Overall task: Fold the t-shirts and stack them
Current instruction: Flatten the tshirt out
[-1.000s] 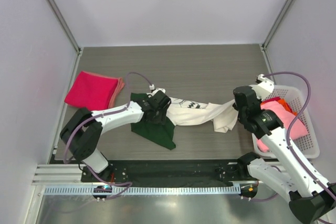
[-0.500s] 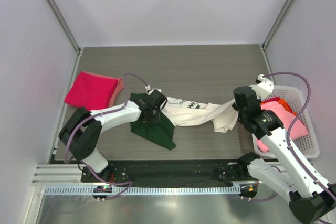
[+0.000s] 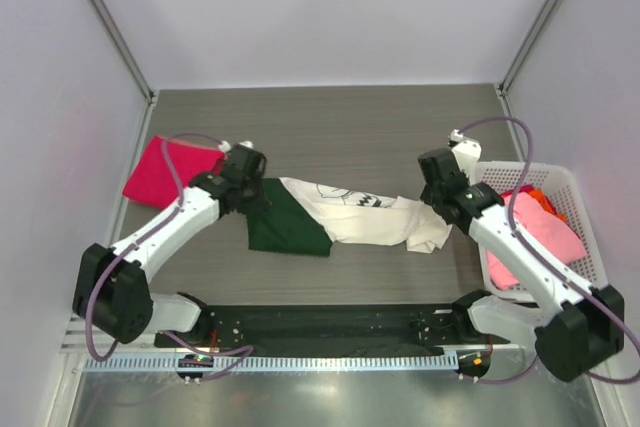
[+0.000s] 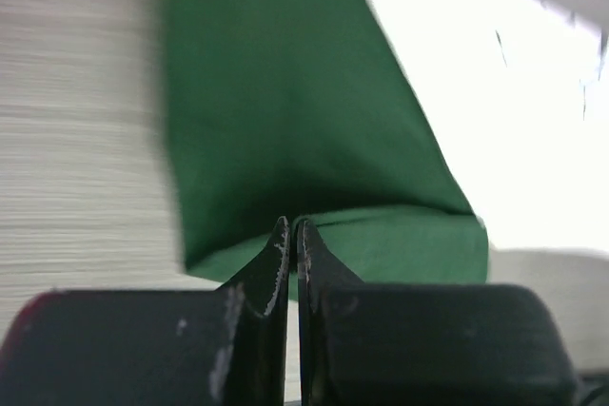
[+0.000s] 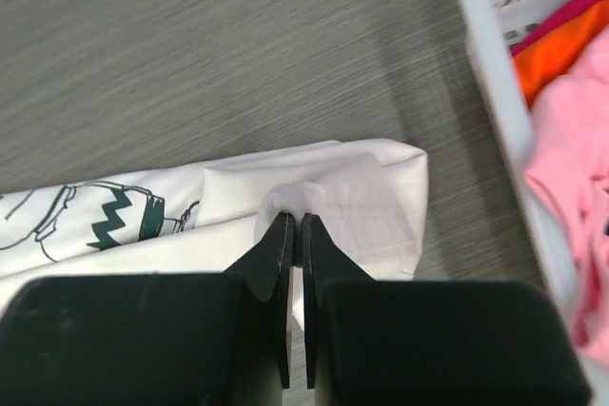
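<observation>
Only one cream-white t-shirt, one basket.

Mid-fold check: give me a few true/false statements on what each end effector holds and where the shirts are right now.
1. The left end effector is shut on the green part of the white shirt. True.
2. The right end effector hangs open over the basket. False: it is shut on the white shirt's edge, beside the basket.
3. The red shirt lies folded at the left of the table. True.
4. The basket is empty. False: it holds a pink shirt and orange cloth.
</observation>
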Tool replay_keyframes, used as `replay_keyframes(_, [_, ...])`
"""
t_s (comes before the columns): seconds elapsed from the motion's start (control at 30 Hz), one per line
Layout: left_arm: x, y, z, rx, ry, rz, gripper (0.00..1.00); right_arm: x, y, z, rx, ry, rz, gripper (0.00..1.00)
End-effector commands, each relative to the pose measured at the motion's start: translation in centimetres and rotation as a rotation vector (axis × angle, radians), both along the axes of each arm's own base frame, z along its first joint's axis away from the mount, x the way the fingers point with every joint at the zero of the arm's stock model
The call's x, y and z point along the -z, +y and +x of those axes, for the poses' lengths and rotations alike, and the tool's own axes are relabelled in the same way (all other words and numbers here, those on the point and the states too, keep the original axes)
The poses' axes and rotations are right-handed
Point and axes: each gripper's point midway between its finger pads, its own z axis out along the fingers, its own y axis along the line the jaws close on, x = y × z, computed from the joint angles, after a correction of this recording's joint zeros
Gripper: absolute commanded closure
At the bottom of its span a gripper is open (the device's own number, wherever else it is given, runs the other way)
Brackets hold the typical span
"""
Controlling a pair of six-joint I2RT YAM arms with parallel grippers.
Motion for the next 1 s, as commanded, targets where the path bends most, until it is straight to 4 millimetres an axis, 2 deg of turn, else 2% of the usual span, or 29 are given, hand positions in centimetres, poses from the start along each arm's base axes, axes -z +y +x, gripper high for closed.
replay_keyframes(0.0, [-5.8,2.8,2.8,-0.115,-0.088,-0.118,1.0,-2.7,1.9,3.1,-0.086,-0.059,0.042,0.99])
replay_keyframes(0.03, [-7.4,3.5,3.3,-0.141,-0.123,-0.131,1.0,-2.8,2.3,4.1,-0.096,-0.058,0.05,0.99])
replay_keyframes(0.07, [-9.0,4.7,4.2,-0.188,-0.155,-0.143,1.0,-4.8,2.5,5.4,-0.095,-0.098,0.076,0.99])
replay_keyframes(0.13, [-13.5,5.8,5.5,-0.229,-0.227,-0.175,1.0,-5.8,3.6,7.0,-0.146,-0.09,0.098,0.99])
replay_keyframes(0.17, [-14.9,6.7,6.2,-0.255,-0.247,-0.184,1.0,-9.0,4.2,8.2,-0.159,-0.147,0.119,0.99])
replay_keyframes(0.2, [-16.0,7.3,6.1,-0.265,-0.247,-0.176,1.0,-10.5,4.8,8.7,-0.187,-0.166,0.135,0.99])
replay_keyframes(0.23, [-20.2,7.6,6.8,-0.266,-0.334,-0.199,1.0,-11.8,5.1,8.8,-0.203,-0.173,0.142,0.99])
replay_keyframes(0.27, [-21.6,8.3,7.1,-0.28,-0.359,-0.19,1.0,-15.1,5.5,9.4,-0.22,-0.233,0.158,0.99])
replay_keyframes(0.33, [-25.0,9.5,6.4,-0.298,-0.41,-0.166,1.0,-17.9,5.9,8.9,-0.248,-0.267,0.181,0.99])
replay_keyframes(0.37, [-28.8,10.1,6.0,-0.307,-0.497,-0.171,1.0,-21.0,5.9,8.4,-0.26,-0.332,0.201,0.99])
replay_keyframes(0.4, [-30.4,11.1,5.1,-0.337,-0.534,-0.151,1.0,-22.4,5.8,7.8,-0.269,-0.359,0.211,0.99])
replay_keyframes(0.43, [-31.9,11.4,4.5,-0.344,-0.575,-0.151,1.0,-24.0,6.0,6.8,-0.294,-0.386,0.229,0.99])
replay_keyframes(0.47, [-34.4,11.8,3.5,-0.344,-0.643,-0.158,1.0,-25.0,6.0,6.0,-0.307,-0.403,0.242,0.99])
replay_keyframes(0.5, [-36.5,12.4,1.8,-0.353,-0.71,-0.17,1.0,-27.1,5.5,4.0,-0.322,-0.458,0.261,0.99])
replay_keyframes(0.57, [-39.4,12.9,-0.5,-0.35,-0.807,-0.188,1.0,-29.2,5.6,1.1,-0.378,-0.503,0.304,0.99])
replay_keyframes(0.6, [-41.8,13.4,-2.9,-0.355,-0.888,-0.211,1.0,-31.0,5.2,-1.3,-0.399,-0.561,0.334,0.99])
replay_keyframes(0.63, [-43.0,13.7,-4.4,-0.357,-0.932,-0.224,1.0,-31.8,5.0,-3.0,-0.418,-0.584,0.349,0.99])
replay_keyframes(0.67, [-45.2,14.0,-6.3,-0.354,-1.001,-0.25,1.0,-33.3,4.9,-5.5,-0.459,-0.632,0.382,0.99])
replay_keyframes(0.7, [-46.4,14.2,-7.7,-0.352,-1.043,-0.266,1.0,-33.2,5.0,-5.8,-0.471,-0.622,0.386,0.99])
replay_keyframes(0.73, [-48.0,14.4,-9.8,-0.343,-1.103,-0.291,1.0,-34.2,4.4,-8.2,-0.487,-0.655,0.404,0.99])
replay_keyframes(0.83, [-52.7,14.8,-15.2,-0.314,-1.276,-0.366,1.0,-35.5,4.2,-12.4,-0.553,-0.699,0.445,0.99])
replay_keyframes(0.97, [-57.6,15.1,-20.0,-0.273,-1.482,-0.452,1.0,-37.0,3.2,-15.4,-0.561,-0.749,0.454,0.99])
